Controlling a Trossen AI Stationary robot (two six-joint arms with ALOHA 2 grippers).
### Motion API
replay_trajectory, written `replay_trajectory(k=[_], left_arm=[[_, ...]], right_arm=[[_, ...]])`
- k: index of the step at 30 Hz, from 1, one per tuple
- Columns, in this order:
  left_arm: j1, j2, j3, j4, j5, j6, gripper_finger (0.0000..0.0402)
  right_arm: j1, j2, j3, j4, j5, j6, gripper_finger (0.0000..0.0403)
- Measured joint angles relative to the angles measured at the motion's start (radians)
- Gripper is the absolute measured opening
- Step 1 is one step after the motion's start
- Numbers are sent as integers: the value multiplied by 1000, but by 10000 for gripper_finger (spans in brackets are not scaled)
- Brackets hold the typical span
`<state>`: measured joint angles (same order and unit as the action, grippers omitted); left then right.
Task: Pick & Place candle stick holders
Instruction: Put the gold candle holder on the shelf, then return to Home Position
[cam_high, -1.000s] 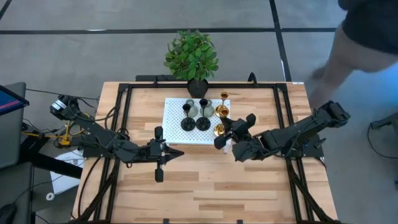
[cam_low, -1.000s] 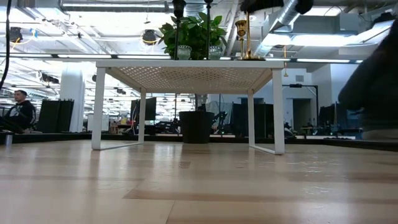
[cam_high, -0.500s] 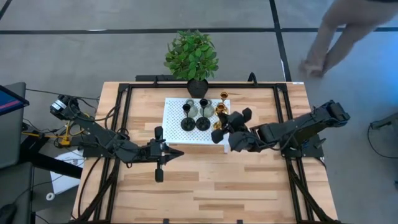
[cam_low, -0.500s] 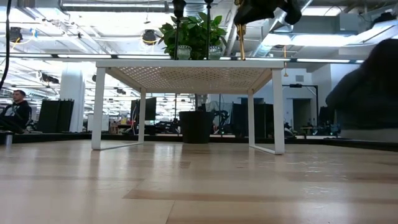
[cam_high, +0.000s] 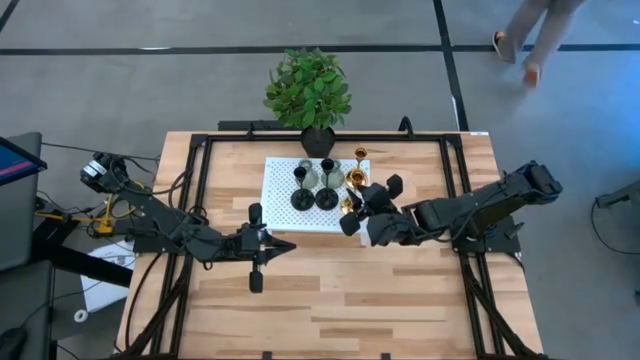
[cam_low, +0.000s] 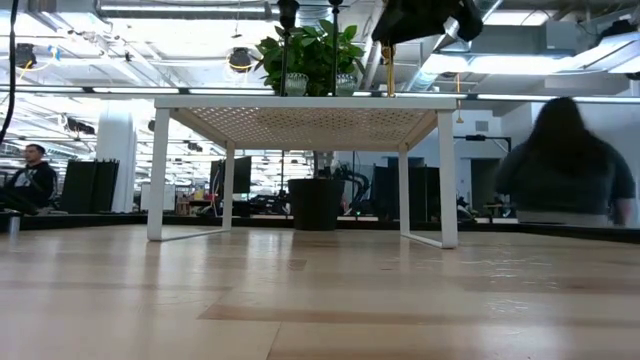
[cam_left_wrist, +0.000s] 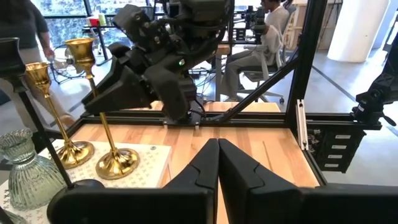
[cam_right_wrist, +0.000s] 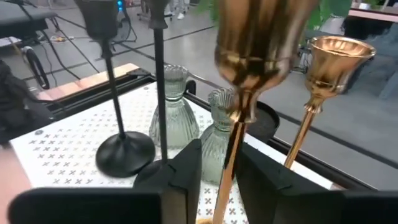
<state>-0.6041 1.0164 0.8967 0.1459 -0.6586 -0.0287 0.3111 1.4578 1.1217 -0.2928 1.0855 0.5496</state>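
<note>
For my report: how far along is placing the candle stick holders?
Done: two black holders, two grey-green holders and one gold holder stand on the white platform. In hand: the second gold holder, set down, stem between the right gripper's open fingers. Left: withdrawing. The left gripper waits nearby.

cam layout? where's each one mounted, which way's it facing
High: overhead, straight down; both arms, white platform.
Low: table height, level under the platform; right gripper above.
Left wrist: past shut left gripper toward the right arm.
Right wrist: its fingers flank a gold holder.
Shared: both wrist views show both gold holders.
</note>
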Motion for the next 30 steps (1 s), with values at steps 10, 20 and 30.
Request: replay_trajectory(k=[10,20,30], left_arm=[[-8,0,0,0,0,-1,10],[-59,-47,0,-53,1,6,10],[-87,-228,0,-168,0,6,10]], right_arm=[[93,-125,0,-127,-28,0,129],[206,-303,1,-264,-305,-11,118],[219,-376,1,-262,-477,-157,7]])
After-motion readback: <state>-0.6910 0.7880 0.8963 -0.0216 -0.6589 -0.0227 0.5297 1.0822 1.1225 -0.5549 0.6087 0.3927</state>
